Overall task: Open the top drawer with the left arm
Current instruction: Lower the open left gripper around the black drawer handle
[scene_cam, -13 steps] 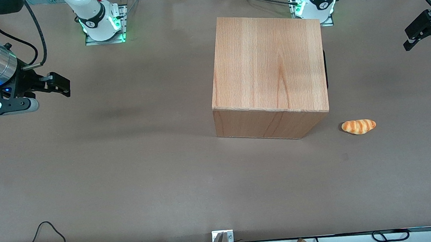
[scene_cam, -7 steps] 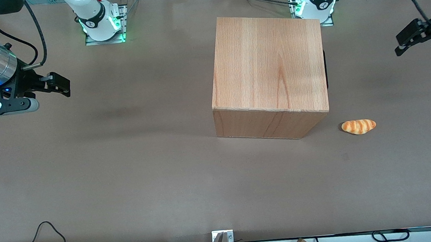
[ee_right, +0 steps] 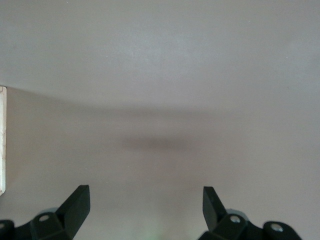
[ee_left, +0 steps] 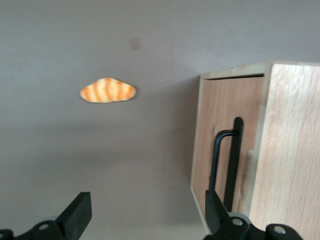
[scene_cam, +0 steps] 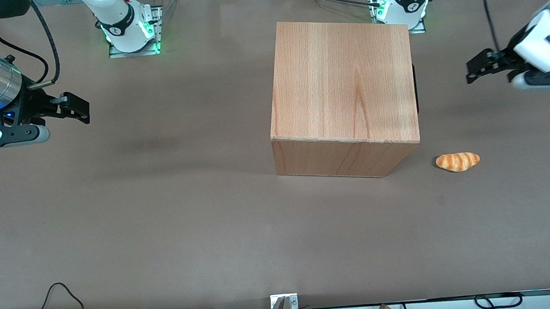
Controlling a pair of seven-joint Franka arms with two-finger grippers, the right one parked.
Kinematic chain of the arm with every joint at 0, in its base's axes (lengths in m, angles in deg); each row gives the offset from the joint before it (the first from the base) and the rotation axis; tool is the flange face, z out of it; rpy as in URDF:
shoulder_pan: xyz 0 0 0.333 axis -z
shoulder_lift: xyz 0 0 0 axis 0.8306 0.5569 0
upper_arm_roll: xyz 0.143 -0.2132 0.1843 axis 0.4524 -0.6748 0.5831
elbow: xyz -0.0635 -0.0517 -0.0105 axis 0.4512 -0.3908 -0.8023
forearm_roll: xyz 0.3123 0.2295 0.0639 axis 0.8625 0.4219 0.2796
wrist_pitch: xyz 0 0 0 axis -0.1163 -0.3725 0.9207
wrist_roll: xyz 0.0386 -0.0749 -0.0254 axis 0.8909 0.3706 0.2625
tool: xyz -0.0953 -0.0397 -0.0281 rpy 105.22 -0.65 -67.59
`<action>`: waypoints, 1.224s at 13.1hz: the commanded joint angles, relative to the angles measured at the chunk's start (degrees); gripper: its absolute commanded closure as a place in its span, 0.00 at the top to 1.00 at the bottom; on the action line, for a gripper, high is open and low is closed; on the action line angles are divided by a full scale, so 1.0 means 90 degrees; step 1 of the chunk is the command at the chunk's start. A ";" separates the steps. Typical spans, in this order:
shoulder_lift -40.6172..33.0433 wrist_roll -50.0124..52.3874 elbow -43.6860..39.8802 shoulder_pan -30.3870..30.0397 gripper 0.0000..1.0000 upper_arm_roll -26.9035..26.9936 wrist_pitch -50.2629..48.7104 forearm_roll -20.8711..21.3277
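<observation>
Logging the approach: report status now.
Gripper open, in the air beside cabinet, empty. Drawer shut, handle untouched. Bread nearer the camera, off the path.

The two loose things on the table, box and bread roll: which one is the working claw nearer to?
The wooden cabinet; the gripper hovers open beside its handle side, the bread roll nearer the camera.

A striped bread roll (scene_cam: pixel 458 161) lies on the brown table (scene_cam: pixel 159 211) near the wooden cabinet (scene_cam: pixel 344 87).

A brown table (scene_cam: pixel 161 226) carried a light-wood cabinet box (scene_cam: pixel 344 82) near its middle, and a small striped bread roll (scene_cam: pixel 457 161) lay just beside it — toward the working arm's end. The left arm's gripper (scene_cam: pixel 478 65) hung above the tabletop — fingers spread wide.
</observation>
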 commanded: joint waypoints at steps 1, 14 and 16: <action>-0.0131 -0.0126 0.0645 -0.0007 1.00 -0.0048 0.0474 -0.0395; -0.0043 -0.0233 0.1740 -0.0036 1.00 -0.0234 0.1275 -0.0944; -0.0004 -0.0243 0.1828 -0.0065 1.00 -0.0224 0.1324 -0.1070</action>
